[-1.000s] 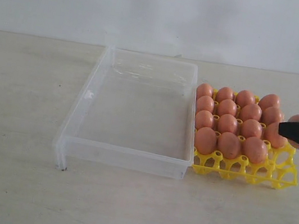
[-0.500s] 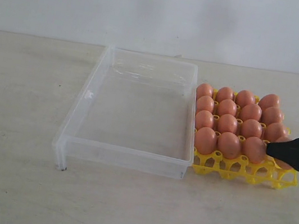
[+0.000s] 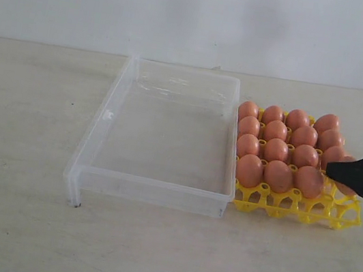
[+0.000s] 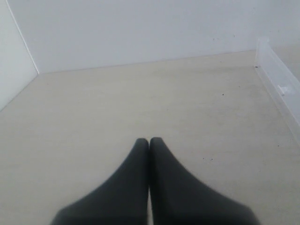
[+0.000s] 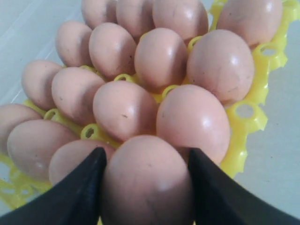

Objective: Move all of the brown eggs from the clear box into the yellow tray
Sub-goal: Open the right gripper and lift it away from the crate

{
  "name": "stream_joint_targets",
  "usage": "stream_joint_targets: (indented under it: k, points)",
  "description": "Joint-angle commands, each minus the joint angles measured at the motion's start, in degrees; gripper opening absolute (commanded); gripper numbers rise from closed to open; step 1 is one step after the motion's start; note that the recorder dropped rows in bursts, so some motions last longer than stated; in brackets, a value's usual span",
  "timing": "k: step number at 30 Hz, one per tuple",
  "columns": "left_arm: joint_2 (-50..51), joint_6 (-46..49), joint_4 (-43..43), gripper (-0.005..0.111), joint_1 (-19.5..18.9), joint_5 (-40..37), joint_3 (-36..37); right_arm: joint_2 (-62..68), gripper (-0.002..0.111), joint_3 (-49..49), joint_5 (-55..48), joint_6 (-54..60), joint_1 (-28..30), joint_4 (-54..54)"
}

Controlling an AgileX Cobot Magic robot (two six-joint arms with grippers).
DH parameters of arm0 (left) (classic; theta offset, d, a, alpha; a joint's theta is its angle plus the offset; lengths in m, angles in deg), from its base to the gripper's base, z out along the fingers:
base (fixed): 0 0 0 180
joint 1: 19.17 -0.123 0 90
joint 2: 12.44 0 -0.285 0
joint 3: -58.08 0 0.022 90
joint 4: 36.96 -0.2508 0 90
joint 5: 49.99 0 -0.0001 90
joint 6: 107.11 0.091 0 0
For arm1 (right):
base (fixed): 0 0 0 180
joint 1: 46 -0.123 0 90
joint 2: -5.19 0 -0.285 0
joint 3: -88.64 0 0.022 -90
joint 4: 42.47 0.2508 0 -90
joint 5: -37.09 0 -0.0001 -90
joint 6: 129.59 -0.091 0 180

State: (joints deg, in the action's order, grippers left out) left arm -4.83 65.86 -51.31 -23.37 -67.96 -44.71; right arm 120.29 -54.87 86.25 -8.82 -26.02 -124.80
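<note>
**Brown eggs [image 3: 276, 151], smooth orange-brown ovals, fill a bright yellow plastic lattice tray [image 3: 294, 208]; one is in the right gripper [image 3: 338, 173]**

Nearest the exterior camera is the pale, bare-looking table [image 3: 149, 255]. On it stands a shallow rectangular box of clear plastic [image 3: 152, 190], with a small tab leg at its near left corner. The yellow tray sits just beside the clear box's right wall.

Three brown eggs are seated in the tray's near row. At that row's right end, the right gripper's black fingers [image 5: 79, 187] are half open and press both sides of the held egg [image 5: 145, 183] (whether it rests in its cup I cannot tell). Behind this, three rows of four eggs fill the cups to the tray's far edge.

The left gripper [image 4: 149, 143] appears only in its own wrist view. Its two fingers are pressed together with nothing between them, above open table, and a wall of the clear box lies ahead and off to one side. Farthest back is a plain white wall [image 3: 200, 15].
</note>
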Motion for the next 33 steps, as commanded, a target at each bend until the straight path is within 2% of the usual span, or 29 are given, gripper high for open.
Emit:
stream_joint_targets:
  k: [1, 6, 8, 13, 15, 23, 26, 29, 33]
  points:
    - [0.17, -0.21, -0.1, -0.004, 0.22, 0.17, 0.01, -0.02, 0.0, 0.05, 1.64, 2.44, -0.04, 0.95]
    - [0.17, -0.21, -0.1, -0.004, 0.22, 0.17, 0.01, -0.02, 0.005, 0.05, 3.27, 2.45, -0.04, 1.87]
    - [0.17, -0.21, -0.1, -0.004, 0.22, 0.17, 0.01, -0.02, 0.013, 0.05, 4.24, 2.45, -0.04, 2.01]
    - [0.17, -0.21, -0.1, -0.004, 0.22, 0.17, 0.01, -0.02, 0.043, 0.05, 4.97, 2.45, -0.04, 2.14]
    - [0.17, -0.21, -0.1, -0.004, 0.22, 0.17, 0.01, -0.02, 0.048, 0.05, 4.97, 2.45, -0.04, 2.14]
    - [0.17, -0.21, -0.1, -0.004, 0.22, 0.17, 0.01, -0.02, 0.049, 0.05, 4.97, 2.22, -0.04, 2.14]
    - [0.17, -0.21, -0.1, -0.004, 0.22, 0.17, 0.01, -0.02, 0.057, 0.05, 4.97, 0.96, -0.04, 2.02]
    - [0.17, -0.21, -0.1, -0.004, 0.22, 0.17, 0.01, -0.02, 0.071, 0.05, 4.85, 0.91, -0.04, 2.02]
    - [0.17, -0.21, -0.1, -0.004, 0.22, 0.17, 0.01, -0.02, 0.073, 0.05, 3.04, 0.91, -0.04, 2.02]
